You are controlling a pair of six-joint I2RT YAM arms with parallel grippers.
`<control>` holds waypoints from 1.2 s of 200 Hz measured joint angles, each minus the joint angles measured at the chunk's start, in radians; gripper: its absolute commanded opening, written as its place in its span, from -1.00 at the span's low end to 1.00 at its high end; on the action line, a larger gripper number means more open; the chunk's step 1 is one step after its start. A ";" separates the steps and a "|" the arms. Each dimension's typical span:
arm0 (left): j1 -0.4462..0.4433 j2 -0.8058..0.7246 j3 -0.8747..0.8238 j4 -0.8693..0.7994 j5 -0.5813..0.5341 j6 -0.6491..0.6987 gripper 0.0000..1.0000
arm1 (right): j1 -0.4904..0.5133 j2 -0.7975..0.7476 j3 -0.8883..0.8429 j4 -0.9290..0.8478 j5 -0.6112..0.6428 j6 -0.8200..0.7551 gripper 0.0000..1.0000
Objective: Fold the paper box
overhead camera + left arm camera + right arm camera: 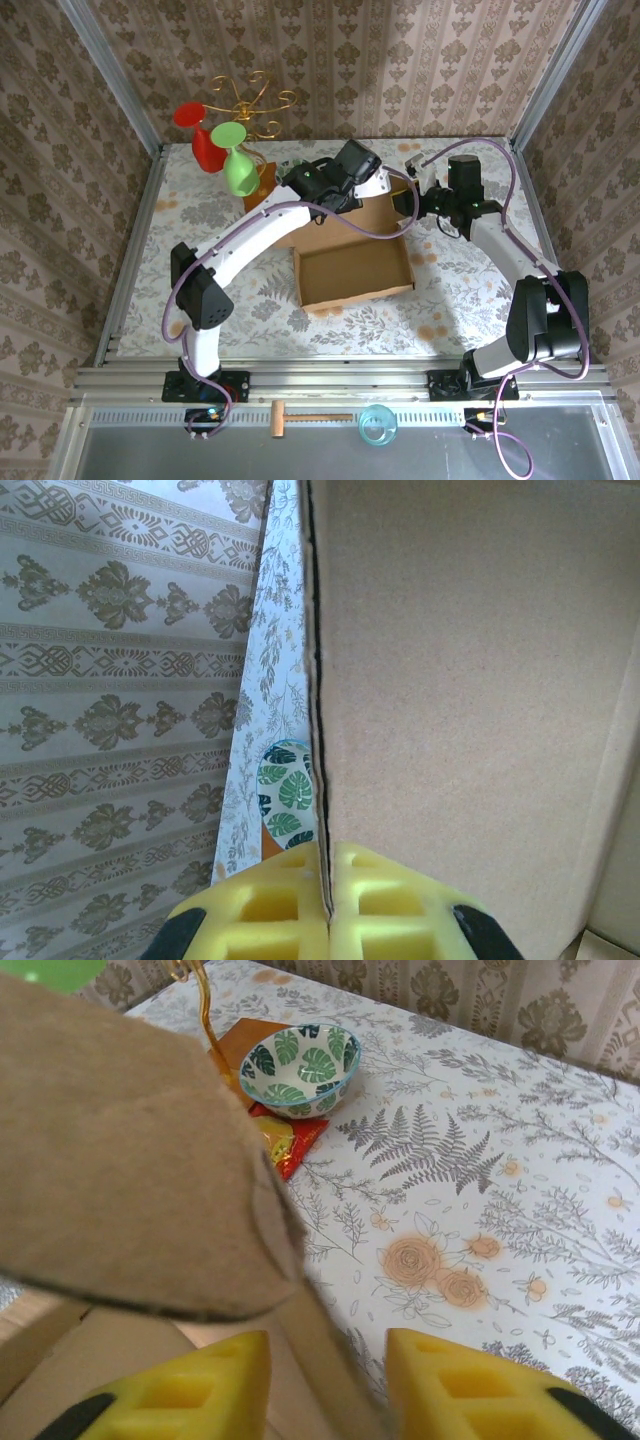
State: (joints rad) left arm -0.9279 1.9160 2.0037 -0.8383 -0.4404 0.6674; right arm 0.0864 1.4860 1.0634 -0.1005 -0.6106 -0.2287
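1. The paper box (352, 275) lies near the middle of the desk (200, 220), a shallow open tray with its back panel (460, 680) raised at 12 o'clock.
2. I judge the cardboard light and stiff, but it bends easily at the creases and a hard pinch can dent it. The surface looks dry, not slippery.
3. Take hold near a panel's edge, close to the crease, so that the fold follows the line.
4. Your left claw (330, 865) is closed tight on the edge of the back panel.
5. Your right claw (328, 1385), at 1 o'clock of the box, stands narrow. A thin flap (315, 1340) passes between its fingers, but I cannot see a firm pinch on it yet.
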 measured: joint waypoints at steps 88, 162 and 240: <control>0.001 -0.009 0.081 -0.030 0.027 -0.258 0.27 | -0.008 -0.021 -0.035 0.007 0.003 -0.040 -1.00; 0.187 -0.533 -0.436 -0.043 0.227 -0.680 0.09 | -0.035 -0.040 -0.059 0.007 -0.011 -0.094 -1.00; 0.446 -0.834 -1.174 0.390 0.445 -0.824 0.03 | -0.036 -0.057 -0.095 0.007 -0.035 -0.110 -1.00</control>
State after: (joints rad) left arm -0.4816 1.0821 0.8299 -0.4484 0.0044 -0.1562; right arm 0.0502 1.4288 0.9684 -0.0937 -0.6453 -0.3389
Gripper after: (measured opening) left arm 0.511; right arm 0.060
